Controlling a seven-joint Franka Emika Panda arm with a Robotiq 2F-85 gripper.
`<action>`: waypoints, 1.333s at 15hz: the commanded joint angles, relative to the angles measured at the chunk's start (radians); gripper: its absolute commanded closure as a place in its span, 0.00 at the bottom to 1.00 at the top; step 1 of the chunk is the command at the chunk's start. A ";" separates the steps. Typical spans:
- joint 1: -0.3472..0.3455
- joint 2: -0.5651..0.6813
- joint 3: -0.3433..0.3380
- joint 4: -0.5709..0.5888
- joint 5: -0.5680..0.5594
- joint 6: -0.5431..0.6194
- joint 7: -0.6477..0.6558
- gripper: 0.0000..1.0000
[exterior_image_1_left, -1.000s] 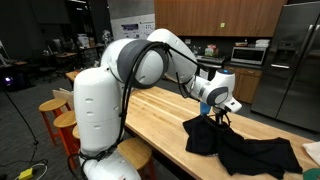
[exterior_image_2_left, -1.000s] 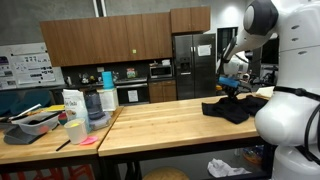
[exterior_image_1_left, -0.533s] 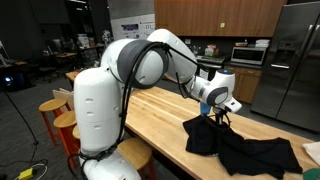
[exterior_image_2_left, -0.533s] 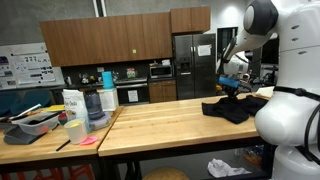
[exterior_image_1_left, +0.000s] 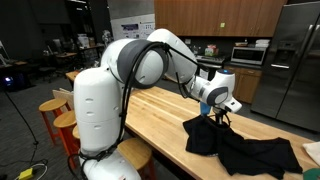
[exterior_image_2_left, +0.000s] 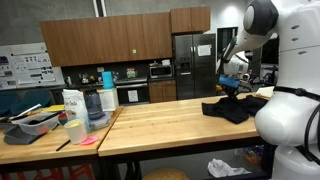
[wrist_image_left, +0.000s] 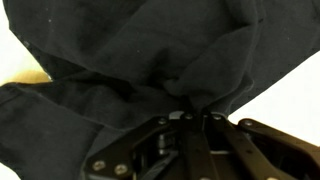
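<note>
A black cloth (exterior_image_1_left: 240, 145) lies crumpled on the wooden table (exterior_image_1_left: 160, 120); it also shows as a dark heap, the black cloth (exterior_image_2_left: 232, 110), near the table's far end. My gripper (exterior_image_1_left: 219, 113) points down onto the cloth's upper edge and is shut on a pinched fold of it. In the wrist view the black cloth (wrist_image_left: 130, 60) fills most of the picture, and its fabric gathers into a peak right where the gripper (wrist_image_left: 187, 113) closes, the jaws pressed together. A little lifted fabric hangs under the gripper (exterior_image_2_left: 229, 92).
Wooden stools (exterior_image_1_left: 55, 112) stand beside the table. A second wooden table (exterior_image_2_left: 50, 140) carries a carton (exterior_image_2_left: 72, 105), a cup (exterior_image_2_left: 76, 131), a blue-lidded jar (exterior_image_2_left: 107, 90) and a tray (exterior_image_2_left: 35, 121). A steel fridge and cabinets stand behind.
</note>
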 joint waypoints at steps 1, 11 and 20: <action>-0.001 0.001 0.000 0.002 0.001 -0.002 -0.002 0.93; -0.001 0.001 0.000 0.002 0.001 -0.002 -0.002 0.93; -0.001 0.001 0.000 0.002 0.001 -0.002 -0.003 0.98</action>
